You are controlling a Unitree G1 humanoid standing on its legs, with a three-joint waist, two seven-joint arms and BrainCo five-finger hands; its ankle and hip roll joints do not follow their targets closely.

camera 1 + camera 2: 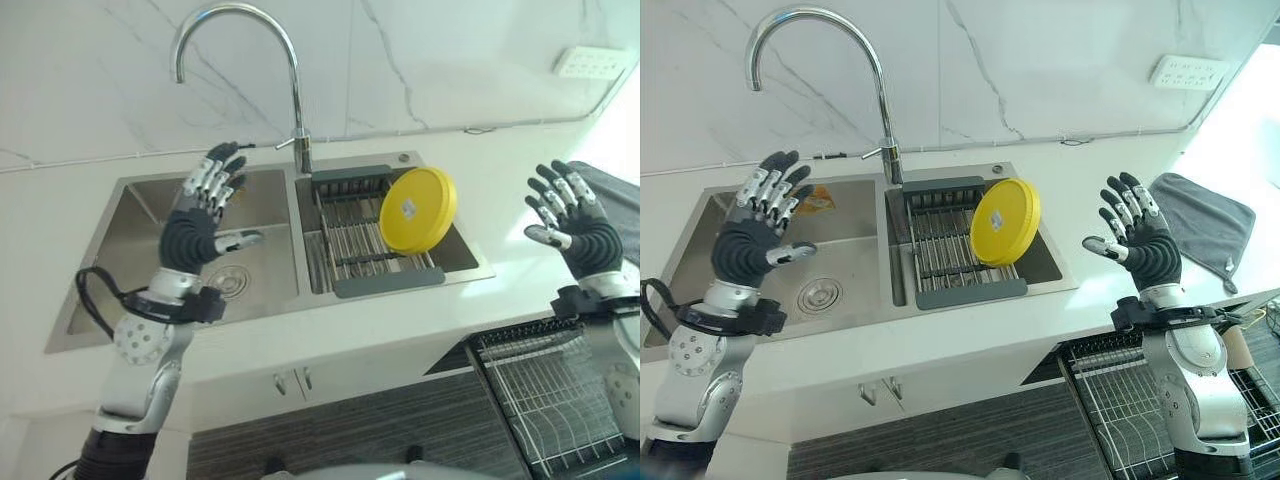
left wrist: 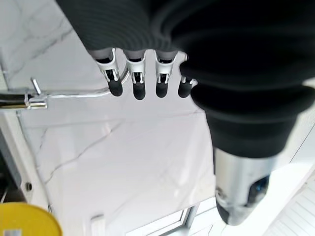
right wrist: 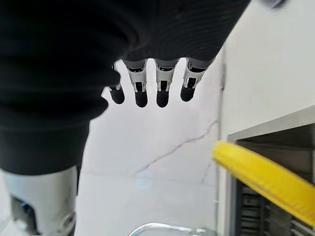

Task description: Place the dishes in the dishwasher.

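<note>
Both hands up, fingers spread, holding nothing: left hand (image 1: 205, 215), right hand (image 1: 1135, 240). The yellow plate (image 1: 1005, 222) leans in the sink rack (image 1: 960, 255), between them, well beyond either's fingertips. A clumsy grab could topple it.

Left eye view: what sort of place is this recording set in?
Most likely a home kitchen. A double steel sink with a tall curved faucet sits in a white counter, a yellow plate leans in a drying rack, and a wire dishwasher rack stands pulled out below.
</note>
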